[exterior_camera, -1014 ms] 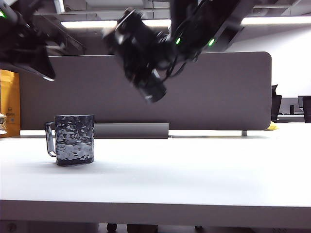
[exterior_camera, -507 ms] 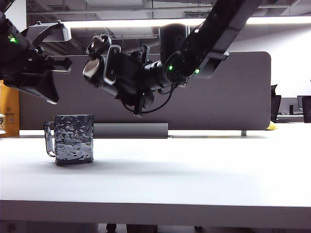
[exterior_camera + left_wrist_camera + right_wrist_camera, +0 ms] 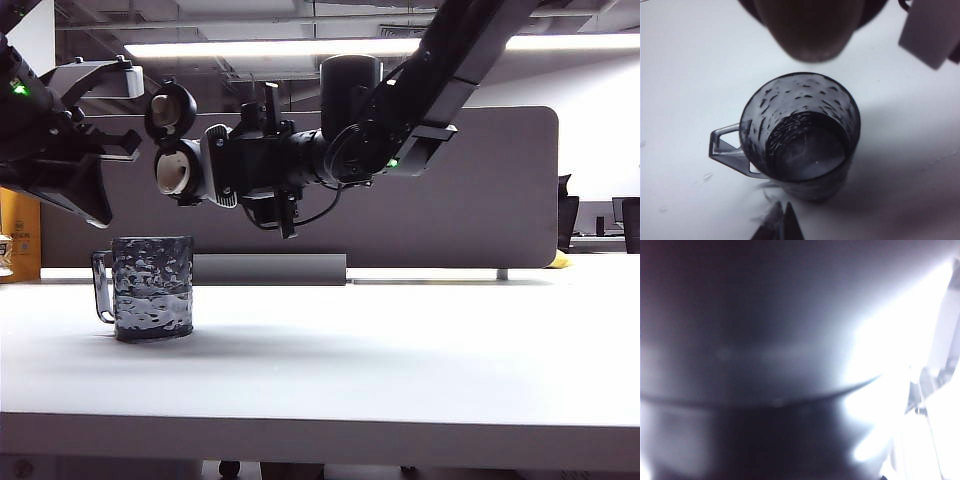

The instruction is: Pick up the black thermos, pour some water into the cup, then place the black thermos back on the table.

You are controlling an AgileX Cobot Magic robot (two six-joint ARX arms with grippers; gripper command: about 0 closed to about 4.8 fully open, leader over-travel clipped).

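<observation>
**Ana:** Pouring is the step in hand, I'd say. The right gripper [image 3: 262,160] holds the black thermos [image 3: 195,168] almost level in the air, lid flipped open, pale spout above the cup [image 3: 153,288] and a little to its side.

**Ben:** Any water coming out?

**Ana:** I see no stream. The cup stands on the table [image 3: 400,350] with some water already in it [image 3: 807,152].

**Ben:** So next?

**Ana:** Probably tip the spout lower, right over the rim, or else turn the thermos upright and set it down clear of the cup.

**Ben:** And the grip?

**Ana:** Jaws fairly wide, clamped round the thermos body; its wrist camera shows only a dark blur, likely the flask up close.

**Ben:** The left gripper [image 3: 105,150]?

**Ana:** It hangs above the cup, holding nothing. Its jaws are shut.
</observation>
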